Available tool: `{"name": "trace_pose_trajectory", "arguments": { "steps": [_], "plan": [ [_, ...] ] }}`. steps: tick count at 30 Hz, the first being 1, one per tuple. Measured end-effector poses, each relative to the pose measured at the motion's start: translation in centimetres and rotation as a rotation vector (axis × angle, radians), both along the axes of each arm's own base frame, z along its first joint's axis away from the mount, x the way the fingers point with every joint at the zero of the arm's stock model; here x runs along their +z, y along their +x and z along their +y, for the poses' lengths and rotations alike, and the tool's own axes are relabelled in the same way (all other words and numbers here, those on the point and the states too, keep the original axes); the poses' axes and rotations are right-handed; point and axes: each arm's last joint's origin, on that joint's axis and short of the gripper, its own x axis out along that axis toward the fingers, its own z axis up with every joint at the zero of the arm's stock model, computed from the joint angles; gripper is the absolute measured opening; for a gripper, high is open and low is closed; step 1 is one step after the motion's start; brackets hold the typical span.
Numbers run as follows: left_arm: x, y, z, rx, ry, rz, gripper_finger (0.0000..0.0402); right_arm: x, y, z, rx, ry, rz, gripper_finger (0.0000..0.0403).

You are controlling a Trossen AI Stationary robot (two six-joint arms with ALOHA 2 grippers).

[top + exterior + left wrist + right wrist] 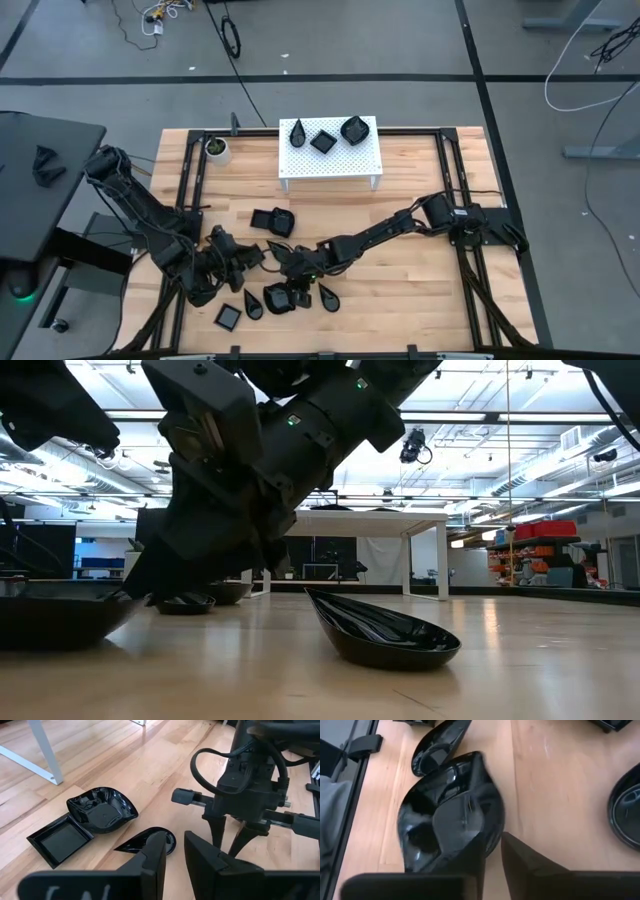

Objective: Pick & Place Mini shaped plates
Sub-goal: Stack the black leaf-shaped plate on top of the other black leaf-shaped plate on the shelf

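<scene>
Grippers meet low at the table's near edge among scattered black mini plates. The right gripper [492,862] has its fingers nearly together, pinching the rim of a rounded-shell plate [447,815] lying on the wood. The left gripper [175,857] hovers nearby, fingers slightly parted, holding nothing. Three plates already sit on the white stand [330,165] (the likely destination). Lift straight up, keeping the grip firm on that slippery rim.

Looked like a robotics lab or open workshop hall, grey floor [400,40] with loose cables [590,60] at 1 o'clock, exposed ceiling lights [480,400], red shelving [530,545] behind.
</scene>
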Motion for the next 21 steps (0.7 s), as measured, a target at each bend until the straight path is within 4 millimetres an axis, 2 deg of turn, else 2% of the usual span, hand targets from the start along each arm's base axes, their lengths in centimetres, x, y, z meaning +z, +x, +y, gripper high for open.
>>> {"name": "trace_pose_trajectory", "arguments": {
  "steps": [6, 12, 17, 21],
  "plan": [
    [0.0, 0.0, 0.0, 0.0, -0.001, 0.0, 0.0073, 0.0, -0.1, 0.4, 0.055, -0.023, -0.011, 0.0009],
    [0.0, 0.0, 0.0, -0.004, -0.006, 0.005, 0.0073, 0.8, -0.4, 0.8, 0.056, -0.022, -0.014, 0.0003],
    [0.0, 0.0, -0.1, -0.007, -0.007, 0.006, 0.0073, 4.4, -1.4, 0.2, -0.041, -0.053, -0.004, 0.0002],
    [0.0, -0.3, -0.3, -0.022, -0.008, 0.003, 0.0073, 9.0, -3.4, -1.0, -0.168, -0.141, 0.003, 0.0001]
  ]
}}
